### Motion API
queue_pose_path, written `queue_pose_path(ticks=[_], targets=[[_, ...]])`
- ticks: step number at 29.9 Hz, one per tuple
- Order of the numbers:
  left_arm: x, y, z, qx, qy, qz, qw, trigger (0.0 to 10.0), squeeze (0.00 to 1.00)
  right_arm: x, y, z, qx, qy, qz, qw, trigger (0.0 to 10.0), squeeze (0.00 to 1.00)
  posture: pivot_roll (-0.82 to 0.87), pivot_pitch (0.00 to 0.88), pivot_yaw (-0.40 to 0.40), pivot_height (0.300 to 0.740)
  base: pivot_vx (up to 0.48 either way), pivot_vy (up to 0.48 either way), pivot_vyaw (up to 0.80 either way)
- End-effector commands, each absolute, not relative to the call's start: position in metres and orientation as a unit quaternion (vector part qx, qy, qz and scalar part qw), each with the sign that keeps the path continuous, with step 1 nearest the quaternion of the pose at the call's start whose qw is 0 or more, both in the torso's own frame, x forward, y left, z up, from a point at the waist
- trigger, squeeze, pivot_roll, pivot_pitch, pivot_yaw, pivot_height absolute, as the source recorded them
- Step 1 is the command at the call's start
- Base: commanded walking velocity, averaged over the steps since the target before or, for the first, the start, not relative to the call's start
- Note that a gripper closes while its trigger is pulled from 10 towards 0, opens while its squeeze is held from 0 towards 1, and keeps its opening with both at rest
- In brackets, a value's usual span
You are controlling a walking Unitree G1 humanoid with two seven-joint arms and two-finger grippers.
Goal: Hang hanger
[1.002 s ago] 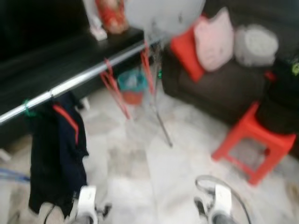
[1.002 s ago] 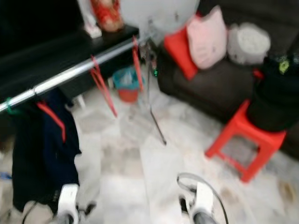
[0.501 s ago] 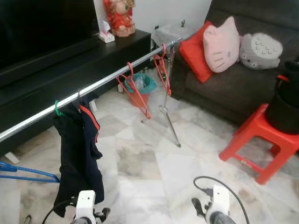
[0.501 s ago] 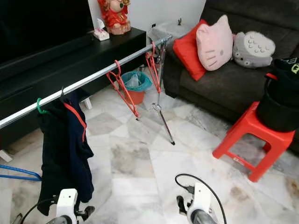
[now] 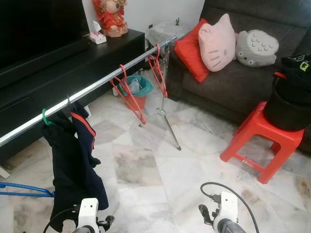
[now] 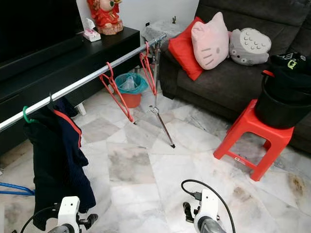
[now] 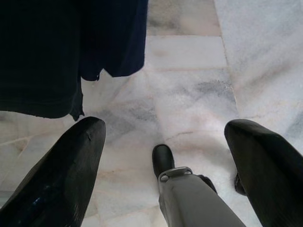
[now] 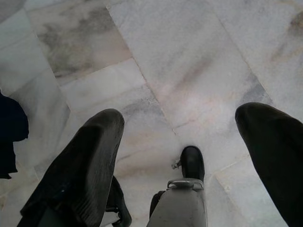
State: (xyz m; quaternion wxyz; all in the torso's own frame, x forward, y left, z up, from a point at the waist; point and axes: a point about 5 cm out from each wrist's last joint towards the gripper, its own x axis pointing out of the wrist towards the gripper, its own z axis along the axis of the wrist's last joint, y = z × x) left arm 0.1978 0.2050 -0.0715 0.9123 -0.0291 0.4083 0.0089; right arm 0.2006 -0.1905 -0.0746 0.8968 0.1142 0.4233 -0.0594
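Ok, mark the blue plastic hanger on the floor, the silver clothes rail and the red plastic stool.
blue plastic hanger (image 5: 24, 189), left eye view, upper bar.
silver clothes rail (image 5: 104, 82), left eye view, bare middle.
red plastic stool (image 6: 252, 124), right eye view, seat edge.

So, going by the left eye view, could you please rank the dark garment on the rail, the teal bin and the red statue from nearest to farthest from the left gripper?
1. The dark garment hangs just above the left gripper, low on the left.
2. The teal bin stands farther back, behind the rail.
3. The red statue is farthest, up on the black cabinet.

Red stool under black bucket, dark sofa with 3 cushions, marble floor.
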Motion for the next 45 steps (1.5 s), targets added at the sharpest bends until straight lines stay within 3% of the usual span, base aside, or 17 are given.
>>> queue_pose_path(ticks=[1,15,29,45], targets=[[0.1966,0.2040,-0.0725,-0.034,0.411,0.011,0.911,10.0,0.00,0.1995,-0.1915,-0.0751,0.116,0.424,-0.062,0.896,10.0,0.00,0.01,0.003,0.003,0.740,0.000,0.000,0.00],[0.1951,0.2027,-0.0733,-0.034,0.411,0.009,0.911,10.0,0.00,0.1981,-0.1915,-0.0756,0.118,0.423,-0.061,0.896,10.0,0.00,0.01,0.032,0.009,0.740,0.000,0.000,0.00],[0.1971,0.2030,-0.0721,-0.034,0.407,0.007,0.913,10.0,0.00,0.1987,-0.1906,-0.0754,0.119,0.422,-0.061,0.897,10.0,0.00,0.01,0.038,0.012,0.740,0.000,0.325,0.00],[0.2026,0.2025,-0.0681,-0.020,0.386,0.007,0.922,10.0,0.00,0.1994,-0.1901,-0.0750,0.115,0.421,-0.056,0.898,10.0,0.00,0.02,0.033,0.010,0.740,0.000,0.000,0.00]])
